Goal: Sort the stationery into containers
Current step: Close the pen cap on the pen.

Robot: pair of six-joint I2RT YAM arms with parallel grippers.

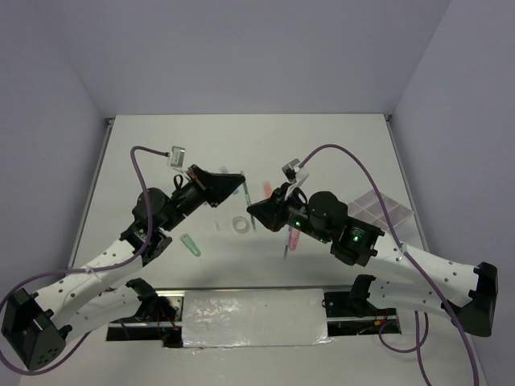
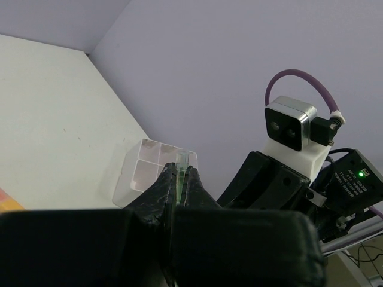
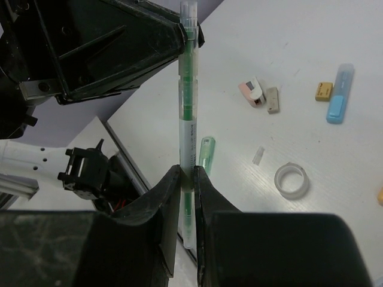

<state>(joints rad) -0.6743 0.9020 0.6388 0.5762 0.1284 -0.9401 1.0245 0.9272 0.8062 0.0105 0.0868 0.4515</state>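
Observation:
A thin green pen (image 3: 187, 107) with a clear barrel is held in the air between both grippers. My right gripper (image 3: 187, 171) is shut on its lower part. My left gripper (image 2: 178, 171) is shut on its other end, and the pen's tip (image 2: 181, 158) pokes out past the fingers. In the top view the left gripper (image 1: 236, 178) and right gripper (image 1: 254, 211) meet above the table's middle. The white divided tray (image 1: 378, 211) lies at the right; it also shows in the left wrist view (image 2: 149, 170).
On the table lie a clear tape ring (image 3: 291, 181), a green marker (image 3: 206, 154), a blue marker (image 3: 336, 101), a pink eraser (image 3: 252, 91), a grey piece (image 3: 272, 100) and a tan eraser (image 3: 324, 91). A pink marker (image 1: 294, 237) lies under the right arm.

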